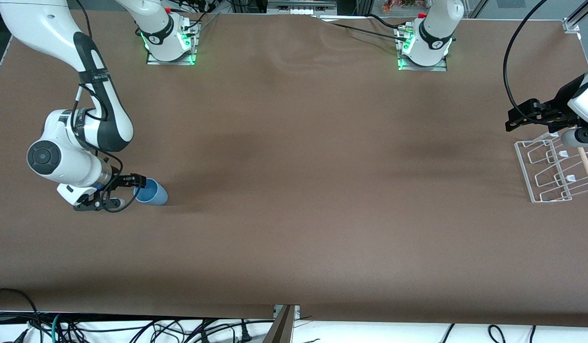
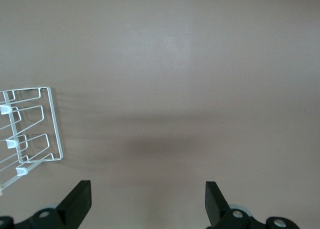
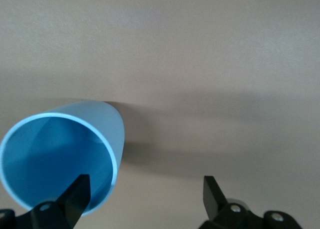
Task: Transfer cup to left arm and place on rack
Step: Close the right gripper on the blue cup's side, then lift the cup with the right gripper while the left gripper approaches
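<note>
No brand, label or writing can be read anywhere; the right end effector (image 1: 127, 190) sits low at the right arm's end of the brown surface (image 1: 294, 190), fingers spread wide, one finger (image 3: 75, 196) at the mouth of the cup (image 1: 151, 192), not clamped on it; the light-blue cup stands upright on the surface; the left end effector (image 1: 517, 119) hovers beside the rack (image 1: 546, 176), fingers wide apart, holding nothing; the rack stands at the left arm's end.
</note>
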